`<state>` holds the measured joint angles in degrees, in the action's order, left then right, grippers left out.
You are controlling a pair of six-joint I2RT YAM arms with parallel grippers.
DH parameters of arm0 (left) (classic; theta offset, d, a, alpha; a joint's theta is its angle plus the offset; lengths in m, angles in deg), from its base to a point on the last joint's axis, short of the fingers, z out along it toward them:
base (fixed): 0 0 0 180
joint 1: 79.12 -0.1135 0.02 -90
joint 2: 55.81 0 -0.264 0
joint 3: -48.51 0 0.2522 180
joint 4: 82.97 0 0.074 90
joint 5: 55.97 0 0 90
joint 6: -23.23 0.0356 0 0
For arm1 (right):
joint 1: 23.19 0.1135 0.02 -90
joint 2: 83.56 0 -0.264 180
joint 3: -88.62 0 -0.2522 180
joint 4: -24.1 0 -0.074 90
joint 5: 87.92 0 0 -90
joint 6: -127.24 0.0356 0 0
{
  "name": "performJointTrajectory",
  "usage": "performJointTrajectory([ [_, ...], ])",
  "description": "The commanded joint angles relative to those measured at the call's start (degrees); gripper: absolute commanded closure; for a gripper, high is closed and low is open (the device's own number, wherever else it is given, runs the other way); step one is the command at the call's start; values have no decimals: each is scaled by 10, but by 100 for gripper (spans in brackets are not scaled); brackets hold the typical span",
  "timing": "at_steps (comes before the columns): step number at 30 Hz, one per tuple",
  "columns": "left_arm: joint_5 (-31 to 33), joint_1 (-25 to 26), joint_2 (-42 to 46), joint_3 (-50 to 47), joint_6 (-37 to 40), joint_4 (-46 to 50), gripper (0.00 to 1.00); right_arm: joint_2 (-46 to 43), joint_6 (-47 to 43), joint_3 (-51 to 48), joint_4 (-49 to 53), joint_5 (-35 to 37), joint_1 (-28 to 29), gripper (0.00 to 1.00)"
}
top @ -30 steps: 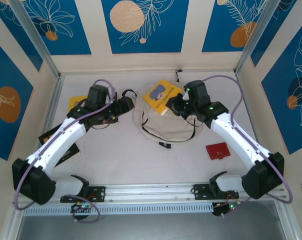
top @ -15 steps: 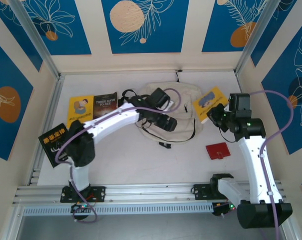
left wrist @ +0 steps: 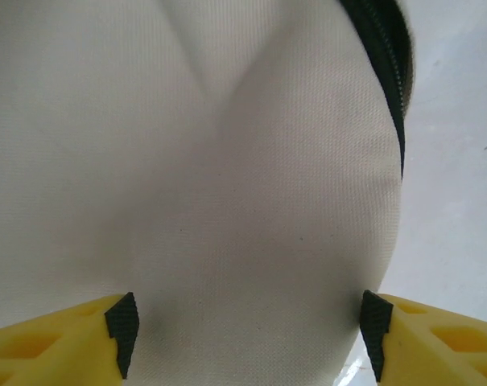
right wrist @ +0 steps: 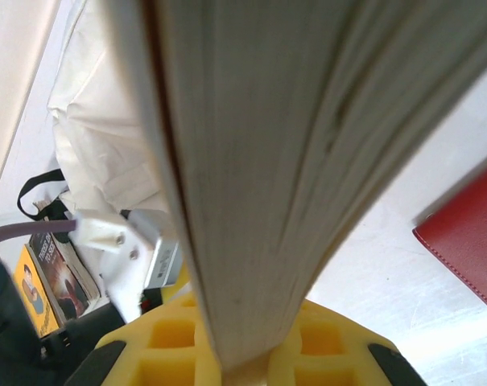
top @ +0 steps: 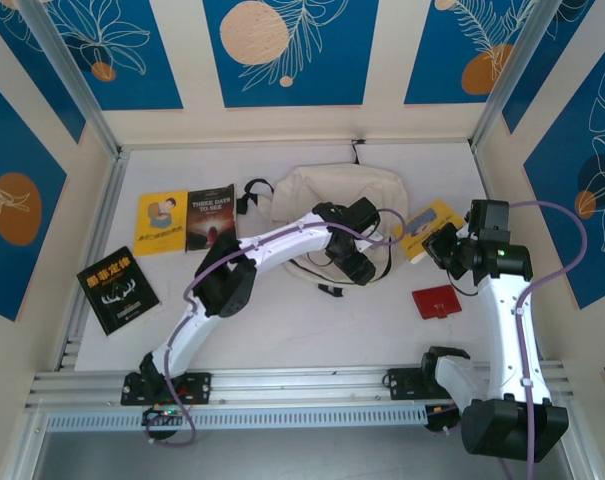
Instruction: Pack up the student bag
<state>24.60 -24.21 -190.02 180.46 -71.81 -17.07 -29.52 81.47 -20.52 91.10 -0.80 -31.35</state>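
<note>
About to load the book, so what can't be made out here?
- Top view: left arm covers the front of the student bag; zip state unclear.
- Left wrist: left gripper cut off below; cloth contact unclear.
- Right wrist: yellow book edge-on, blurred, hiding right gripper hold.

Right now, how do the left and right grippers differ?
The left gripper stands open, with bag cloth bulging between its jaws; the right gripper is shut on a yellow book. The left gripper is at the bag's near edge; the right gripper is beside the bag, off its right end. Both have yellow fingers with black pads.
</note>
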Motion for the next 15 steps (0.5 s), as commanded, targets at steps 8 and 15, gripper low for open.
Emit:
performJointTrajectory([
  [8,-14,-21,-9,20,-10,29,66,-19,-3,-4,-36,-23,-3,100],
  [15,-62,-37,12,21,-11,11,70,-26,3,6,-27,-8,-3,100],
])
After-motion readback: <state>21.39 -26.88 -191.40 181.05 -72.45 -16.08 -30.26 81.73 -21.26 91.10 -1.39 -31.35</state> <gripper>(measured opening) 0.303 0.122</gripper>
